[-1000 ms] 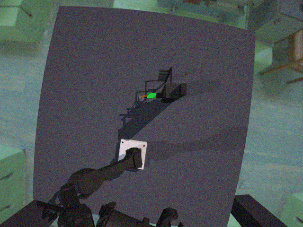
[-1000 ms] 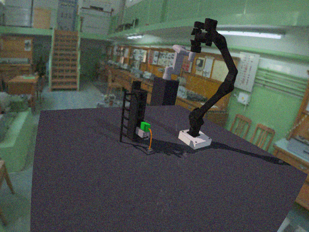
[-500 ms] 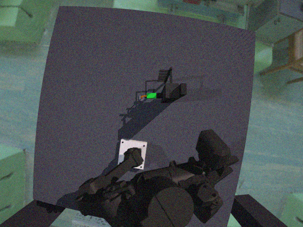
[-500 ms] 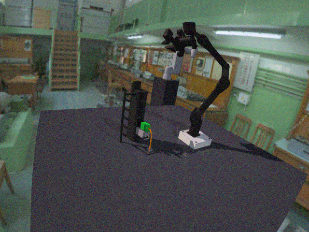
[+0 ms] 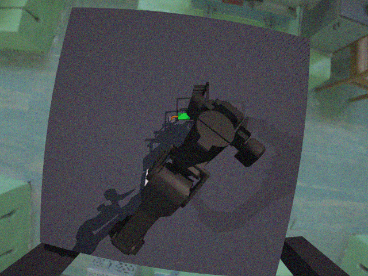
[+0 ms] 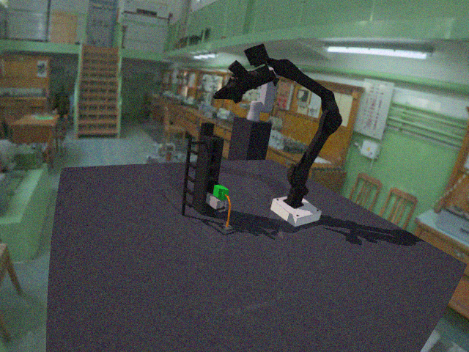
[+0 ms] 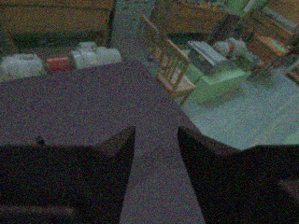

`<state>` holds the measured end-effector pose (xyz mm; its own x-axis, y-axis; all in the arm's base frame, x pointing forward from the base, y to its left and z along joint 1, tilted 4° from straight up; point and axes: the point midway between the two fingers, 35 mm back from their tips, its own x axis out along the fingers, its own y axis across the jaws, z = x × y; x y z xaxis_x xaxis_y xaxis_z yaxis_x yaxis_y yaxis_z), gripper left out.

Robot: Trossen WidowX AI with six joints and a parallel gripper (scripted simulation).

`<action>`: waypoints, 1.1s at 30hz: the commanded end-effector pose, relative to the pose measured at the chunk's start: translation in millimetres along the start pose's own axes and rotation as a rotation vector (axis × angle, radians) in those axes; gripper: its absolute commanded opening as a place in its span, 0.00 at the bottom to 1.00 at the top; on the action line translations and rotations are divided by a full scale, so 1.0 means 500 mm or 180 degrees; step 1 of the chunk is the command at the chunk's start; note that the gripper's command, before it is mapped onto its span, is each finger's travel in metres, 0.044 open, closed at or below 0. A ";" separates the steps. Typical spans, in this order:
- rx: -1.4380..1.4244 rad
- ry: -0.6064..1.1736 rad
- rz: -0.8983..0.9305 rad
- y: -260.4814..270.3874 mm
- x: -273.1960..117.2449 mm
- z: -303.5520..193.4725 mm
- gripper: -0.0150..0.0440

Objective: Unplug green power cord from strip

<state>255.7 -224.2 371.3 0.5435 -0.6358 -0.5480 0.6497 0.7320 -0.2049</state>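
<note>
The green plug sits low against the side of a tall dark upright. A pale grey block is just below it; which part is the power strip is not clear. How deep the plug sits cannot be told. An orange cord runs from the plug down to the table. My gripper is partly open, with nothing between its fingers. It is high above the plug and the top of the upright, touching neither. The arm hides much of the upright in the top view.
A dark ladder-like rack stands beside the upright. A small dark piece lies at the cord's lower end. The arm's white base is to the right. A dark pedestal with a pale object stands behind the table.
</note>
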 end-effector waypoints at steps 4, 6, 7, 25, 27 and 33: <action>-0.1578 0.0269 0.0801 0.169 0.061 -0.062 0.53; -0.1912 0.0315 0.0978 0.202 0.069 -0.079 0.53; -0.2078 0.0334 0.1068 0.219 0.073 -0.087 0.53; -0.6108 0.0556 0.3727 0.436 0.091 -0.427 0.53; -0.6225 0.0531 0.3864 0.437 0.089 -0.438 0.53; -0.6225 0.0531 0.3864 0.437 0.089 -0.438 0.53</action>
<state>308.9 -41.7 127.6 0.0692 0.0578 -0.9959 -0.9976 0.0084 -0.0688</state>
